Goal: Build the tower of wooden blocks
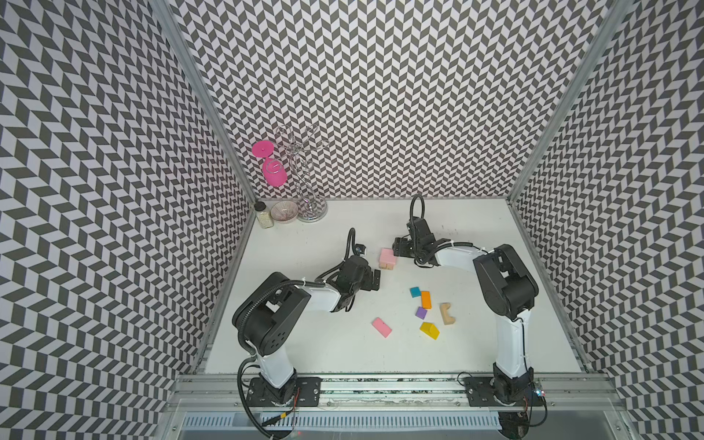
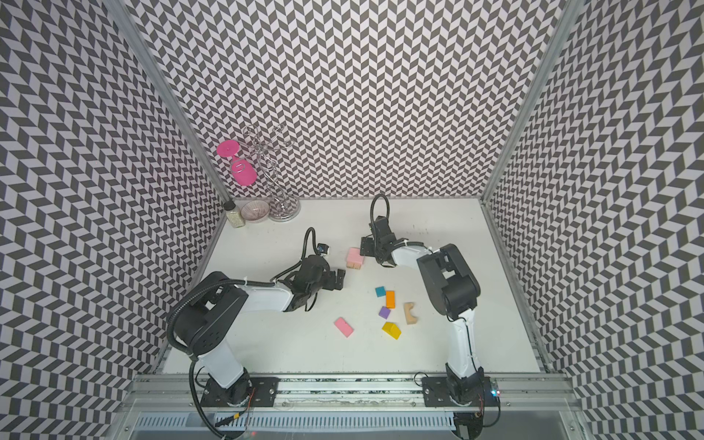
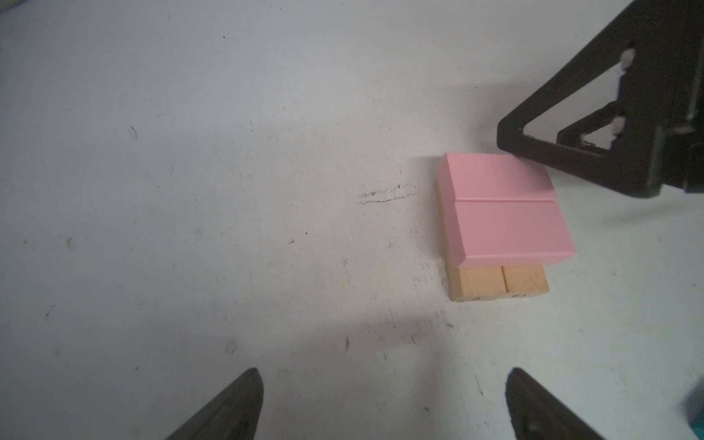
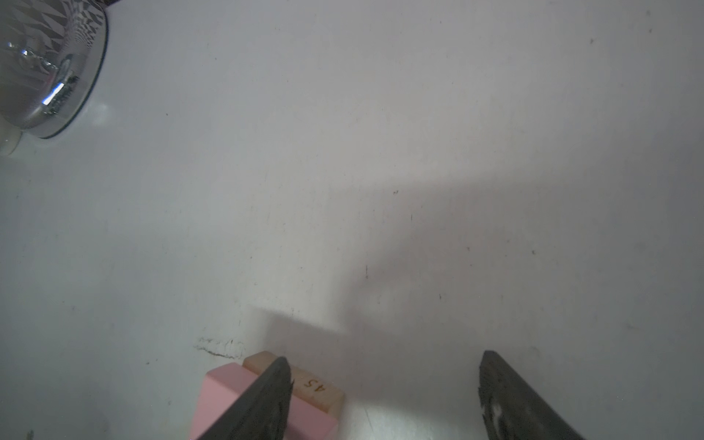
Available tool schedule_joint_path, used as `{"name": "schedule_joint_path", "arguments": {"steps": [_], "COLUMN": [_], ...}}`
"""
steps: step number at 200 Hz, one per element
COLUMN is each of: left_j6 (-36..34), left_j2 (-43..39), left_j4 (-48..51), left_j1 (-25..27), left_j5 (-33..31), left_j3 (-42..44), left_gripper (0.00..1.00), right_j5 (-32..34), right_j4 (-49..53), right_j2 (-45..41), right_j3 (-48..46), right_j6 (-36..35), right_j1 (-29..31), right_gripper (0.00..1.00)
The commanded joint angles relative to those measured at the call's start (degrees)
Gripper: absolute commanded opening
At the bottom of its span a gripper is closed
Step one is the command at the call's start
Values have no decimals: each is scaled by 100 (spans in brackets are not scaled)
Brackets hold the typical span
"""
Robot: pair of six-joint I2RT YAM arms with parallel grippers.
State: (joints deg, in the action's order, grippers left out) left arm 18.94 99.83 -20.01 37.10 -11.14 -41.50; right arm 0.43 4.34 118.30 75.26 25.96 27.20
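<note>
Right gripper (image 1: 397, 248) just behind the tower (image 1: 387, 259) — jaws apart, nothing held, one jaw over the tower's far edge, contact unclear. Left gripper (image 1: 376, 280) just off the tower's near-left corner, jaws apart too, empty. Tower so far: two tan bars (image 3: 499, 282) side by side under two pink slabs (image 3: 503, 213). Loose pink slab (image 1: 381, 327) well off on the tower's near side, closer to the left gripper — probably next. Orange slab (image 1: 426, 299) there too, long axis roughly parallel to the tan bars. Printed on one bar's end: "45".
</note>
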Motion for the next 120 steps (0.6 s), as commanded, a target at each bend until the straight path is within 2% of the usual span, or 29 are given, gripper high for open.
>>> {"name": "schedule_joint_path", "arguments": {"steps": [1, 38, 59, 72, 90, 107, 120], "left_j6": [57, 100, 156, 233, 311, 330, 312], "left_j2": [42, -545, -1345, -1937, -2716, -3391, -3799], "left_j4": [-65, -20, -86, -128, -220, -279, -388], "left_j1": [25, 25, 25, 25, 3, -20, -70], "left_j5": [-91, -200, -358, -549, -737, -914, -1120], "left_j3": [-134, 112, 551, 888, 1377, 1801, 2140], "left_gripper": [100, 100, 100, 100, 100, 100, 100], "right_j5": [179, 338, 409, 493, 627, 991, 943], "right_j4": [-84, 6, -53, -162, -520, -610, -725], "right_j2": [-444, -1210, -2013, -2611, -3487, -4145, -4490], "right_j3": [-66, -399, -1001, -1586, -2563, -3278, -3692], "right_j6": [23, 6, -26, -53, -265, -411, -415], "right_j1": [40, 40, 74, 167, 637, 1337, 1763], "right_gripper": [76, 77, 79, 84, 93, 96, 97]}}
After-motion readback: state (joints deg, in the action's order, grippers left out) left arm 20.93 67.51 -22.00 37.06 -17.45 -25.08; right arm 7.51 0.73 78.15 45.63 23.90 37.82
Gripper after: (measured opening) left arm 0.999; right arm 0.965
